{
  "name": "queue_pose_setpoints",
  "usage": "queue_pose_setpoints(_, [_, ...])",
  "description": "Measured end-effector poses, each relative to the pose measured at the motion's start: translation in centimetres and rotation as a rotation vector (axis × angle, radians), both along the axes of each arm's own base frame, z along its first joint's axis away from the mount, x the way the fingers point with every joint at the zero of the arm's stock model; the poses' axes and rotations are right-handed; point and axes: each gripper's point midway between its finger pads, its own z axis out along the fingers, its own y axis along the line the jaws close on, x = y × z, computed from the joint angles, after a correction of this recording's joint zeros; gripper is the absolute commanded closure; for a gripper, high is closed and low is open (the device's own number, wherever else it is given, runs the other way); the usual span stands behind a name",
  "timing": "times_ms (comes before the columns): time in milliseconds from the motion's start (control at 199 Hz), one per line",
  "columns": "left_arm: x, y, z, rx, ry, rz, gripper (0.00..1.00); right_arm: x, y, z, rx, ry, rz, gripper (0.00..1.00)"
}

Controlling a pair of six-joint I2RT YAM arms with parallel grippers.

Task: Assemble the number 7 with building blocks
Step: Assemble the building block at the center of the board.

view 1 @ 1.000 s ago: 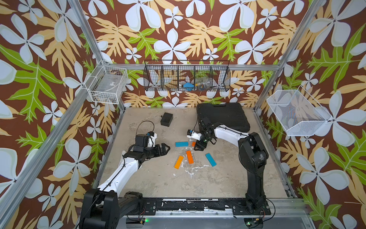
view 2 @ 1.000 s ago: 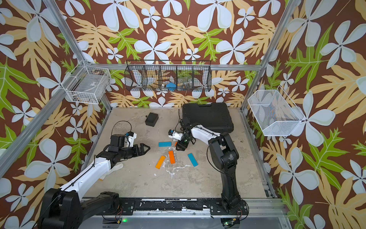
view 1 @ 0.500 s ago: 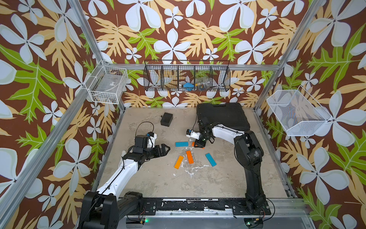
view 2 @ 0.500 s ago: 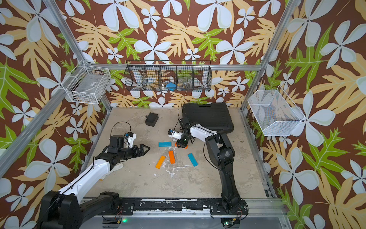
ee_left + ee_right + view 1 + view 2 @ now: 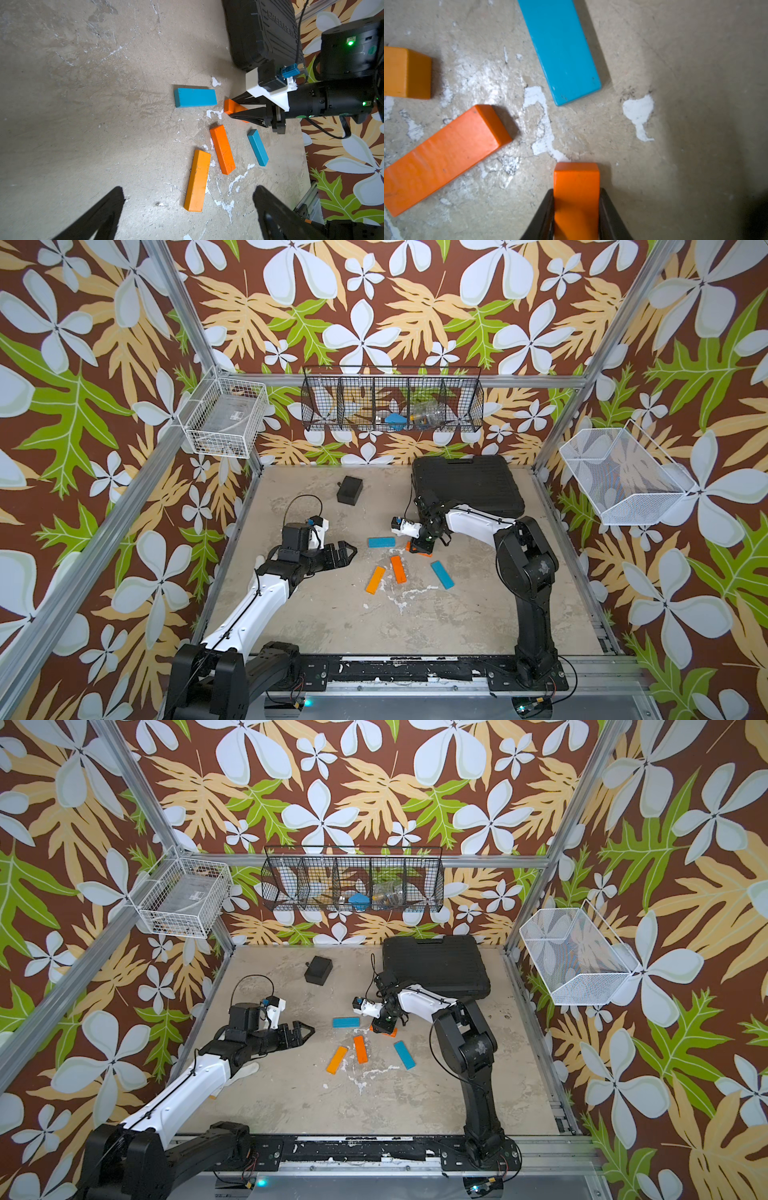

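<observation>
Pinched orange block (image 5: 576,187) runs off the right wrist view's edge, and from above the right gripper (image 5: 420,548) covers most of it. Wire basket (image 5: 332,406) contents: too tiny.

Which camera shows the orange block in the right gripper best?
The right wrist view: the orange block sits close up in the right gripper, its fingers pressed on both sides. The left wrist view shows only one end poking out. In both top views the gripper hides all but an orange sliver.

Both top views: high at the front, facing down and back, whole table (image 5: 332,622). Wrist views: close in, sharing blocks (image 5: 446,151).
</observation>
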Motion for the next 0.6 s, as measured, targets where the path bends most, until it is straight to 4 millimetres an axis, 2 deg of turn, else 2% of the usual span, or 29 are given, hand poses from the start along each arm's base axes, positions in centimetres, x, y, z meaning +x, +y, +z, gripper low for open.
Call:
queue_pose_setpoints(196, [-0.1, -0.3, 0.1, -0.017, 0.000, -0.012, 0.00, 1.6, 2.0, -0.3, 0.029, -0.003, 0.024, 0.80])
queue_pose_setpoints(483, [-0.1, -0.3, 0.5, -0.021, -0.009, -0.015, 0.00, 1.9, 2.5, -0.5, 0.043, 0.012, 0.042, 0.83])
queue_pose_setpoints(604, [-0.2, -0.4, 0.3, -0.020, -0.003, -0.015, 0.00, 1.9, 2.7, -0.6, 0.052, 0.012, 0.046, 0.82])
